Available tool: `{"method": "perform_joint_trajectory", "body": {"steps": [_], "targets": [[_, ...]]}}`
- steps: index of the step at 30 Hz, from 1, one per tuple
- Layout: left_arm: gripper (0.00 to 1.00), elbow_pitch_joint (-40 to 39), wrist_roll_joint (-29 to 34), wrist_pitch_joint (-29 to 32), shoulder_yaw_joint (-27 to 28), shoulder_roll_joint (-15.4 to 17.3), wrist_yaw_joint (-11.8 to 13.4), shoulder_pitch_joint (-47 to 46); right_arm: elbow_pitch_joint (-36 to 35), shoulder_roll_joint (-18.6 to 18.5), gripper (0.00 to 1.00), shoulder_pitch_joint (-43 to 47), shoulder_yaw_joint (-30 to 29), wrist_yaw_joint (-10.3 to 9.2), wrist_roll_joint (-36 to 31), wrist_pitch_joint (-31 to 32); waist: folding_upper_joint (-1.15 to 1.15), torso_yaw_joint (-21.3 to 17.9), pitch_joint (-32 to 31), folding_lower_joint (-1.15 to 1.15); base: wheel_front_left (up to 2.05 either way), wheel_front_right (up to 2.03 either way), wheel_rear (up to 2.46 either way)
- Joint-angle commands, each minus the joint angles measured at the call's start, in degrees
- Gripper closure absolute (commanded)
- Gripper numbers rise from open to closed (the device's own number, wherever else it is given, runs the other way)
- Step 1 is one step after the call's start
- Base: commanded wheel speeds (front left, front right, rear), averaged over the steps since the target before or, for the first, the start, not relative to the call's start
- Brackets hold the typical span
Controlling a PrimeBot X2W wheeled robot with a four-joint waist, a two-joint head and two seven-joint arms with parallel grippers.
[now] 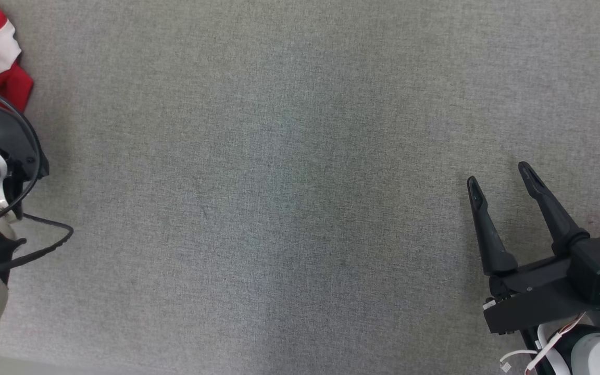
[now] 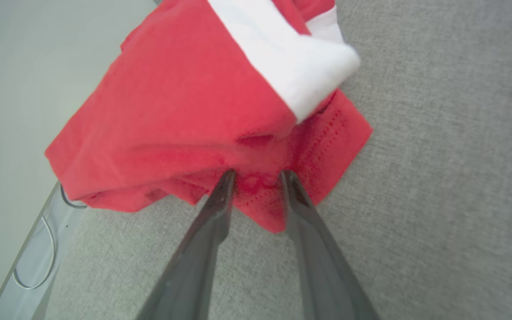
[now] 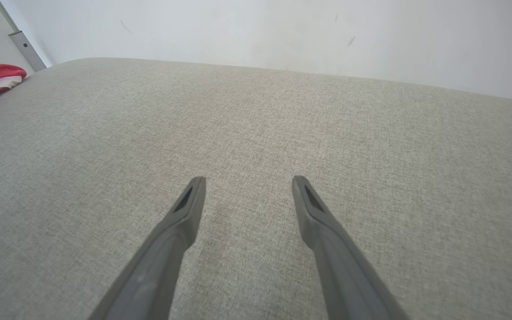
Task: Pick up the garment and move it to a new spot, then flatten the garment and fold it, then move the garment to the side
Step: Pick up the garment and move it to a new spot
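Item: garment (image 2: 185, 102), red with a white band, lying bunched at the far left corner of the grey cloth-covered surface (image 1: 300, 182), part of the heap close to the left edge. Orientation: crumpled, so no true long axis can be read. A stitched red hem corner points toward the near side, and the white band is folded over the top of the heap. Left pincer (image 2: 258, 174): jaws mostly closed and still closing, tips at the hem with a ridge of red cloth between them. Whether they have clamped it I cannot tell. Step in hand, as judged: the first pick-up. To do it well, take a deep bite through every hem layer rather than the edge alone, then raise the heap clear before carrying it toward the bare middle. A shallow pinch would likely slip. Right pincer (image 1: 499, 175): jaws wide apart, holding nothing, poised over the bare near right part, well apart from the garment.
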Motion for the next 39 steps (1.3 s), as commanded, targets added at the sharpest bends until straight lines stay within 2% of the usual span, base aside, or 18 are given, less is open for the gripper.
{"method": "perform_joint_trajectory", "body": {"steps": [1,11,25,39], "targets": [[1.00,0.3,-0.5,-0.4,0.0,0.2,0.3,-0.1,-0.2,-0.2,0.00,0.3,0.0,0.00,-0.6,0.0,0.00,-0.1,-0.2,0.00,0.00,0.00,0.00],[1.00,1.0,0.3,-3.8,-1.6,-2.0,0.8,0.7,1.6,-0.2,0.00,-0.6,1.3,0.00,1.1,-0.9,0.00,0.0,-2.6,0.00,0.00,0.00,0.00],[1.00,-2.4,2.2,-8.2,-4.3,-2.0,0.2,-1.4,8.9,-0.2,0.00,-2.6,3.1,0.00,5.4,-5.1,0.00,-1.0,-10.6,0.00,0.00,0.00,0.00],[1.00,-10.5,4.7,-9.7,-8.7,-6.1,-1.6,-5.5,15.9,-0.2,0.00,-2.7,3.6,0.00,9.2,-9.1,0.00,-6.0,-21.4,0.00,0.00,0.00,0.00]]}}
